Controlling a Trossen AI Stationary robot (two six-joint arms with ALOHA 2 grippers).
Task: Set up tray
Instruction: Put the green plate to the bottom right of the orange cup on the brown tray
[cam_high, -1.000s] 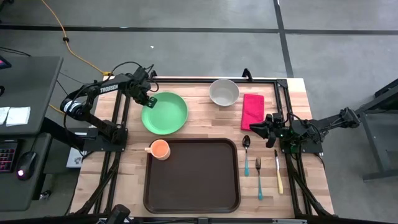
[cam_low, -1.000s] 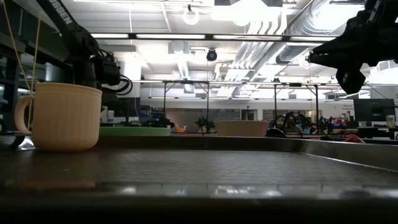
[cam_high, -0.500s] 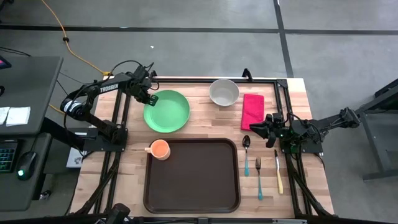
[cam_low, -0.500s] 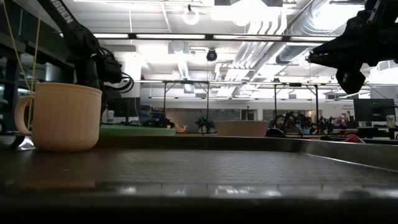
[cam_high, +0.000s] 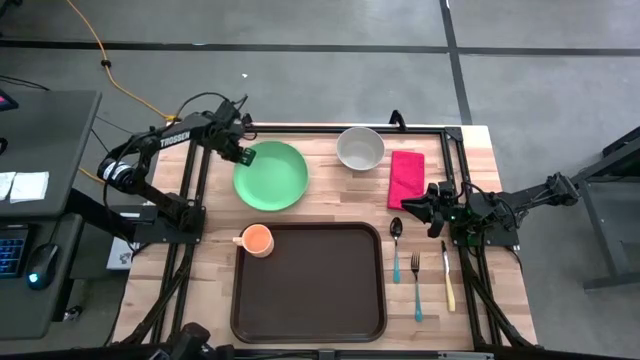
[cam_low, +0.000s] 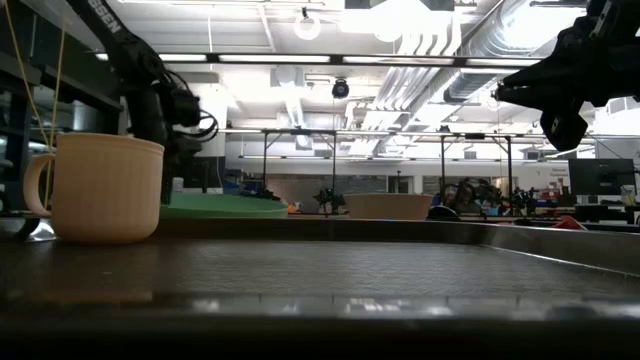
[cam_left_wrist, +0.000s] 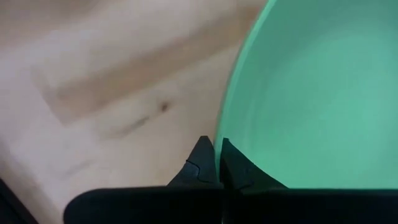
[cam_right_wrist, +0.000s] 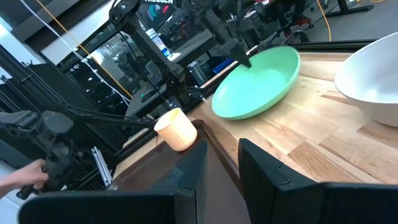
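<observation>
Tray (cam_high: 308, 282), large dark brown plastic rectangle, lies empty but for orange cup, at near centre of wooden table (cam_high: 210, 290). Left gripper (cam_high: 244, 155) pinches rim of round green plate (cam_high: 272, 176), tilted beyond it. Right gripper (cam_high: 410, 205) hangs part-open, empty, by red napkin (cam_high: 406, 178). White bowl (cam_high: 360, 148), cutlery (cam_high: 418, 272) remain outside: early stage.

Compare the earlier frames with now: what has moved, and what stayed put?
The left tool, shut on the green plate's rim, has dragged the plate toward the white bowl; its gripped side now looks tipped up. No new grasp or release. The right tool, tray, cup, napkin and cutlery stayed as they were.
</observation>
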